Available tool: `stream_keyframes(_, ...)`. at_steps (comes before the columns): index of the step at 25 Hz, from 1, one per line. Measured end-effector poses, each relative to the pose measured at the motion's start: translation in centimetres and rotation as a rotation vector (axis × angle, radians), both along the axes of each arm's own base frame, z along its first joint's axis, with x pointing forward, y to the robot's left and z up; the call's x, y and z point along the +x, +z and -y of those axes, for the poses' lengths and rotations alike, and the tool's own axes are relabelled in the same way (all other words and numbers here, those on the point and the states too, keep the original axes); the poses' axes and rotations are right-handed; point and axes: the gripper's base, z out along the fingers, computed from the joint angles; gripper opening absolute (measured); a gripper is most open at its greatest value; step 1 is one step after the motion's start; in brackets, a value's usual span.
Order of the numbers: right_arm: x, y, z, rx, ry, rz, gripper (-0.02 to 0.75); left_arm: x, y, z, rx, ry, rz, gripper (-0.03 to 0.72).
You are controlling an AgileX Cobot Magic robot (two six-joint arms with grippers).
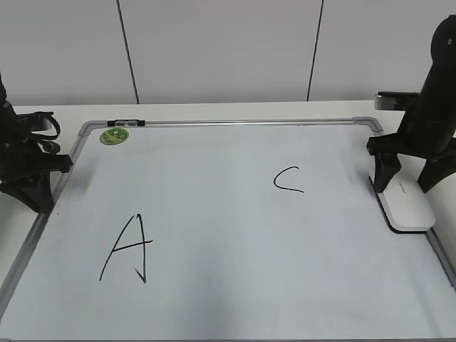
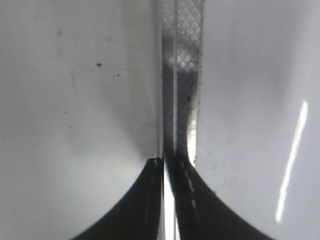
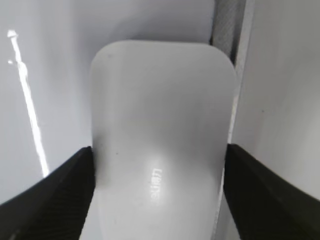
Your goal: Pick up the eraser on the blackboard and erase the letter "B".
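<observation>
The white eraser (image 1: 407,208) lies flat at the right edge of the blackboard (image 1: 235,228), a white board with a silver frame. My right gripper (image 1: 405,182) stands over its far end. In the right wrist view both black fingers (image 3: 159,165) line up with the sides of the eraser (image 3: 160,110), but do not grip it. No letter "B" shows on the board. Only a large "A" (image 1: 128,249) and a "C" (image 1: 288,179) are written there. My left gripper (image 1: 39,194) is shut and empty over the board's left frame (image 2: 182,50).
A small round green magnet (image 1: 112,135) sits at the board's top left corner, beside a dark clip (image 1: 127,123) on the top frame. The board fills most of the table. White wall panels stand behind it.
</observation>
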Motion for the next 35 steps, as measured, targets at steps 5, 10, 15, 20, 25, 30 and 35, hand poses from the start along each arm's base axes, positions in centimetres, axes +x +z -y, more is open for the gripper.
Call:
stream_keyframes(5, 0.3, 1.1, 0.4, -0.046, -0.024, -0.012, 0.589, 0.0, 0.0, 0.0, 0.0, 0.0, 0.0, 0.074)
stream_keyframes(10, 0.9, 2.6, 0.6, -0.07, -0.035, 0.021, 0.589, 0.1, 0.0, 0.0, 0.0, 0.0, 0.001, 0.085)
stream_keyframes(15, 0.9, 2.9, 0.6, -0.07, -0.035, 0.02, 0.589, 0.7, 0.7, -0.1, 0.008, -0.011, 0.007, 0.197)
stream_keyframes(20, 0.9, 2.9, 0.6, -0.064, -0.037, 0.02, 0.589, 1.1, 2.2, -0.1, 0.01, -0.016, 0.037, 0.4)
stream_keyframes(25, 0.9, 2.9, 0.6, -0.064, -0.037, 0.018, 0.589, 0.9, 4.6, -0.1, 0.008, -0.022, 0.052, 0.444)
stream_keyframes(30, 0.9, 2.9, 0.4, -0.04, -0.046, 0.017, 0.589, 0.4, 5.9, 0.0, 0.006, -0.028, 0.038, 0.446)
stream_keyframes(35, 0.8, 3.7, -0.5, 0.005, -0.037, 0.037, 0.589, 0.0, 7.9, -0.1, 0.008, -0.031, 0.073, 0.432)
